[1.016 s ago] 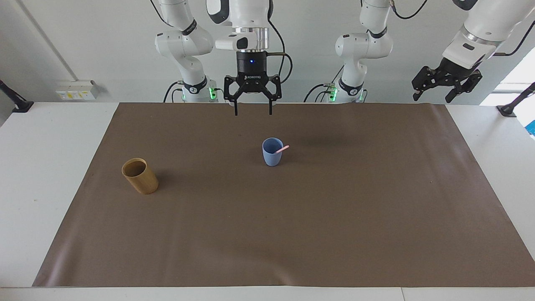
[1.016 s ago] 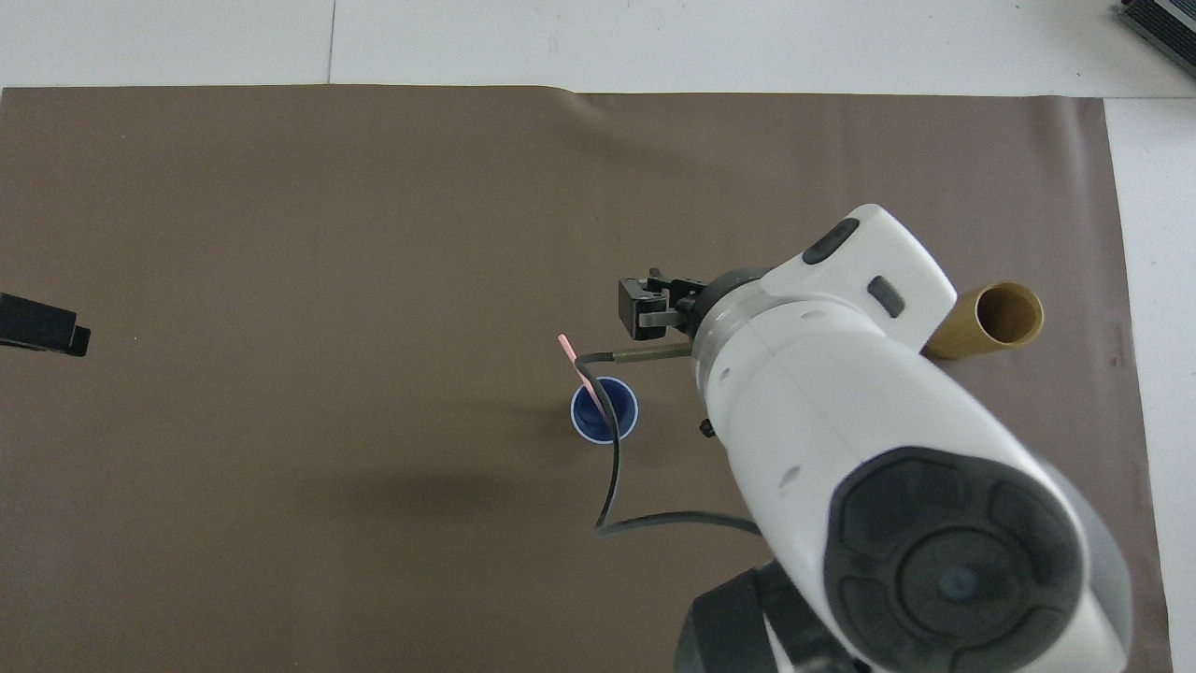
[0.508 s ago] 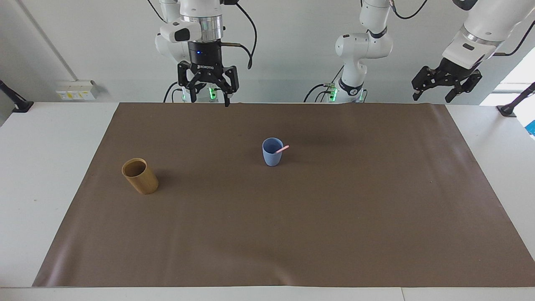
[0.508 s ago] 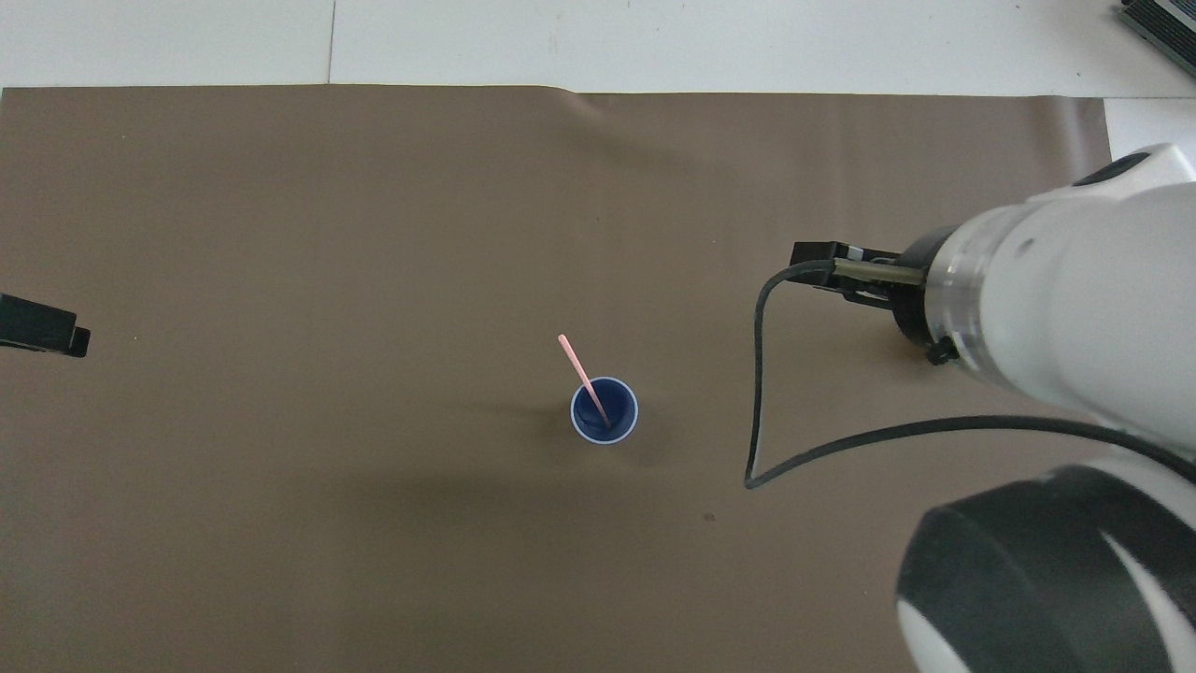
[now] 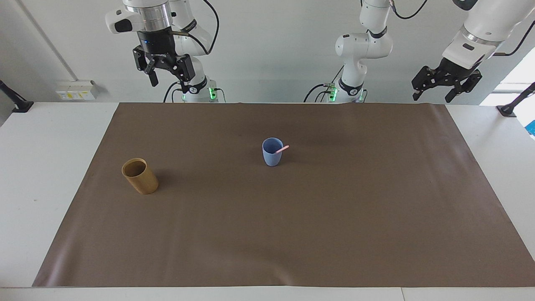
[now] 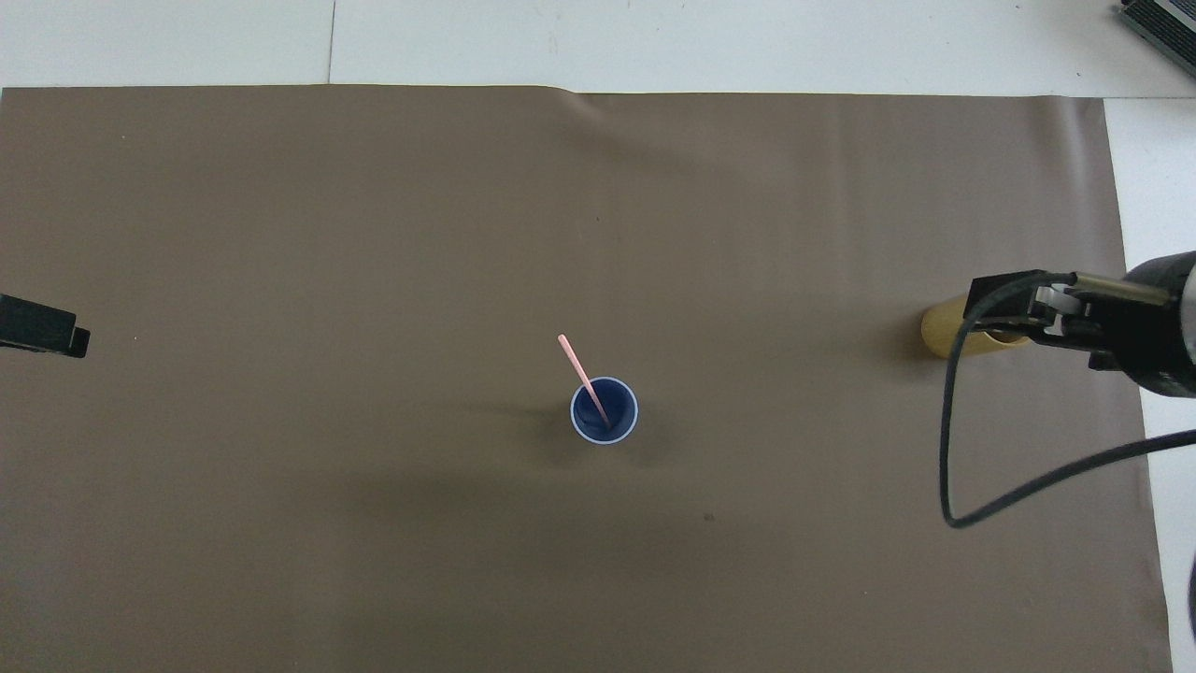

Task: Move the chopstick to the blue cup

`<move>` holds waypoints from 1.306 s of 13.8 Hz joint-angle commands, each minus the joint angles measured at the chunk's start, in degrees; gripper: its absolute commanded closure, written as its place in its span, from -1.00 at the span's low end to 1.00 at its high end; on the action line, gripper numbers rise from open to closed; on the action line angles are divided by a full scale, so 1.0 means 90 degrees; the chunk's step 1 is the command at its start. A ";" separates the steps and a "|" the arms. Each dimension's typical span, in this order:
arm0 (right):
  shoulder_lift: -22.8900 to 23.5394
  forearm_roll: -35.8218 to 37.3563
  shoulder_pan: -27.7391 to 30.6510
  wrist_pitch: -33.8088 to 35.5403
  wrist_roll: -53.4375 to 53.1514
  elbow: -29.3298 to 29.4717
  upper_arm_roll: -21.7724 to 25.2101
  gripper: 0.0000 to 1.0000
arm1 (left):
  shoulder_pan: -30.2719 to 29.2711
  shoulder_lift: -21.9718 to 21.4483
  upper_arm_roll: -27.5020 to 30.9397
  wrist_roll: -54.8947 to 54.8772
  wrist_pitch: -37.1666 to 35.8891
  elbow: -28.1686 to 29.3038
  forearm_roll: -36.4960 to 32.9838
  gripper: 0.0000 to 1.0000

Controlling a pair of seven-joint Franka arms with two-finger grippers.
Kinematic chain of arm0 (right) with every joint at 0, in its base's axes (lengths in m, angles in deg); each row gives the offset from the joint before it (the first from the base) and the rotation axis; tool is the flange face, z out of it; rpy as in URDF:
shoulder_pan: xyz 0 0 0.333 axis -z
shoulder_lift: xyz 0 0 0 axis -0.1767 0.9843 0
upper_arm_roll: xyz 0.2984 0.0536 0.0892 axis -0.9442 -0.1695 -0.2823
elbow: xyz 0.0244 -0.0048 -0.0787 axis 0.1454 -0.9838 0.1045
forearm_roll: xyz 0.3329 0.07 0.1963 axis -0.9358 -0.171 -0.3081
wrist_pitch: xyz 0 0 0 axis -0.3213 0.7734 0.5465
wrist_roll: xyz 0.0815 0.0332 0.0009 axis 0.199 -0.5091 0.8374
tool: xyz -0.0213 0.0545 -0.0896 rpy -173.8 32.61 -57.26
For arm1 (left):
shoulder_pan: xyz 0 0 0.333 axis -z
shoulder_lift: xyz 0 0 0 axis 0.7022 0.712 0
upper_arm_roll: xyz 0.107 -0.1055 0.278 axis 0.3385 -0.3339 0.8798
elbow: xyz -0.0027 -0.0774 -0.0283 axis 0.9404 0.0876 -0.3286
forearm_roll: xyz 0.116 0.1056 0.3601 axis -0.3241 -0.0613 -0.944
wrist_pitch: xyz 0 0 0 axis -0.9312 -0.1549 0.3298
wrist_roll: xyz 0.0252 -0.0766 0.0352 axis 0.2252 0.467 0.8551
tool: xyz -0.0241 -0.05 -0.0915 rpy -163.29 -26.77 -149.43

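Note:
The light blue cup (image 5: 272,155) (image 6: 628,422) stands upright at the middle of the brown mat. The pink chopstick (image 5: 284,149) (image 6: 576,357) stands in it, leaning on the rim with its top end sticking out toward the left arm's end of the table. My right gripper (image 5: 169,77) (image 6: 1004,310) hangs open and empty high up by its own arm's base, well away from the cup. From above it partly covers the tan cup. At the left arm's end, my left gripper (image 5: 432,97) (image 6: 42,327) waits raised, open and empty.
A tan bamboo-coloured cup (image 5: 140,176) (image 6: 939,334) stands upright toward the right arm's end of the mat, a little farther from the robots than the blue cup. The brown mat (image 5: 317,225) covers most of the white table. The right arm's cable loops over the mat's end.
My right gripper has swung away from above the blue cup toward its own end of the table, rising as it went. Cup, chopstick and left arm have not moved.

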 commanded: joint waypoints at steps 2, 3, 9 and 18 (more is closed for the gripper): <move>-0.0062 -0.0220 0.0057 0.0203 0.1177 -0.0026 0.0692 -1.00 | -0.0046 -0.0106 -0.0042 -0.0003 -0.0046 0.0081 -0.0122 -1.00; -0.0033 -0.0240 0.0066 0.0261 0.1480 -0.0026 0.0887 -1.00 | -0.0046 -0.0106 -0.0042 -0.0003 -0.0055 0.0081 -0.0122 -1.00; 0.0261 -0.0181 -0.0041 0.0291 0.1950 0.0003 0.1104 -1.00 | -0.0046 -0.0106 -0.0042 0.0006 -0.0046 0.0081 -0.0122 -1.00; 0.0183 -0.0230 -0.0080 0.0252 0.2196 -0.0075 0.1231 -1.00 | -0.0046 -0.0106 -0.0042 0.0006 -0.0036 0.0081 -0.0122 -1.00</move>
